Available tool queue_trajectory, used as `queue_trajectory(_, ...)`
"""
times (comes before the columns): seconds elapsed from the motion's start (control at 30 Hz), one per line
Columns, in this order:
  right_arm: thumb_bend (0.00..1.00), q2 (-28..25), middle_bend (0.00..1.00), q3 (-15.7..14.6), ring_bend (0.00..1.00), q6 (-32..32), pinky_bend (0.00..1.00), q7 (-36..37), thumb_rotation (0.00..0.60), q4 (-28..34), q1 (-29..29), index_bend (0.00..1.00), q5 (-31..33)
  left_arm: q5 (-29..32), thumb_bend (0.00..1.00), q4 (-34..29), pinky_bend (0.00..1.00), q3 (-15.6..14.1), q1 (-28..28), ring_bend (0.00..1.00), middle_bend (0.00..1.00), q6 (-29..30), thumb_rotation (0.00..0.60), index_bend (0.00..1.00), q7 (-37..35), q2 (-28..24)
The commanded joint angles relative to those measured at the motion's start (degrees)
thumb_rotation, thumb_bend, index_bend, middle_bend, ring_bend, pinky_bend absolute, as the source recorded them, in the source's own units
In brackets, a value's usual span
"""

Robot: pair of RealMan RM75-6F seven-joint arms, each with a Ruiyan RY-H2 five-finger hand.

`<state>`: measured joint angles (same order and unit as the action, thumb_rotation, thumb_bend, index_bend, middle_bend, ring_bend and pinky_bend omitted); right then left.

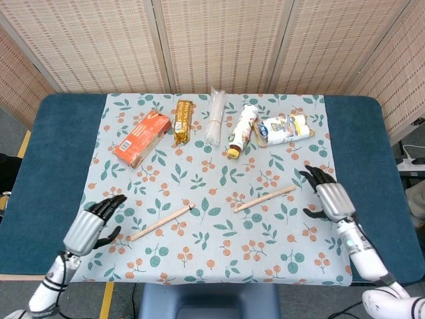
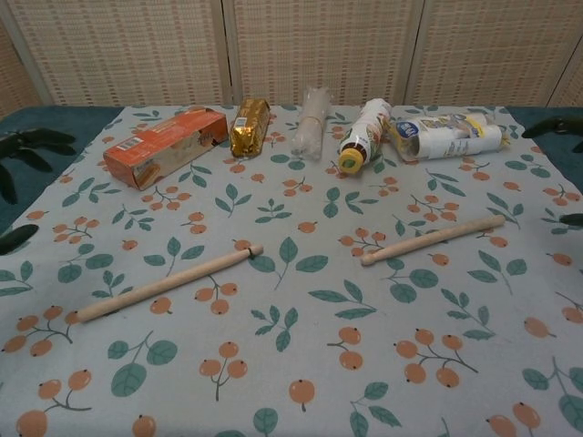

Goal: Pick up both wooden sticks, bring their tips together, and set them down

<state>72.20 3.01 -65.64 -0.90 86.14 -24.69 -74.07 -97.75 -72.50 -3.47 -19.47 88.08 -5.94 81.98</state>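
Two wooden sticks lie on the flowered cloth, both slanting up to the right. The left stick (image 1: pixel 161 222) (image 2: pixel 168 282) and the right stick (image 1: pixel 264 199) (image 2: pixel 432 239) have their inner tips a short gap apart. My left hand (image 1: pixel 91 227) is open at the cloth's left edge, clear of the left stick. My right hand (image 1: pixel 327 198) is open too, just right of the right stick's outer end. In the chest view only dark fingertips (image 2: pixel 27 146) of the left hand and fingertips (image 2: pixel 556 126) of the right hand show at the frame edges.
A row of goods lies along the far side: an orange box (image 1: pixel 141 137), a gold packet (image 1: pixel 183 121), a clear sleeve of cups (image 1: pixel 215 116), a bottle (image 1: pixel 240 131) on its side and a white pouch (image 1: pixel 282 129). Blue table (image 1: pixel 53 166) borders the cloth on both sides.
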Motion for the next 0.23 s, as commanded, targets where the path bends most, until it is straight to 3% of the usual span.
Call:
queue_trajectory(0.03, 0.11, -2.82, 0.01, -1.5, 0.0, -6.35, 0.11, -4.78, 0.6, 2.94, 5.78, 0.11, 2.0, 1.36, 0.38, -3.71, 0.47, -1.37, 4.5, 0.28, 0.22, 4.1, 0.6, 0.13, 2.97, -6.34)
queue_trajectory(0.23, 0.11, -3.17, 0.01, -0.42, 0.0, -10.45, 0.11, -5.75, 0.6, 4.83, 8.88, 0.11, 4.01, 4.95, 0.38, -5.84, 0.47, 0.05, 7.77, 0.3, 0.26, 6.75, 0.6, 0.16, 1.68, -9.67)
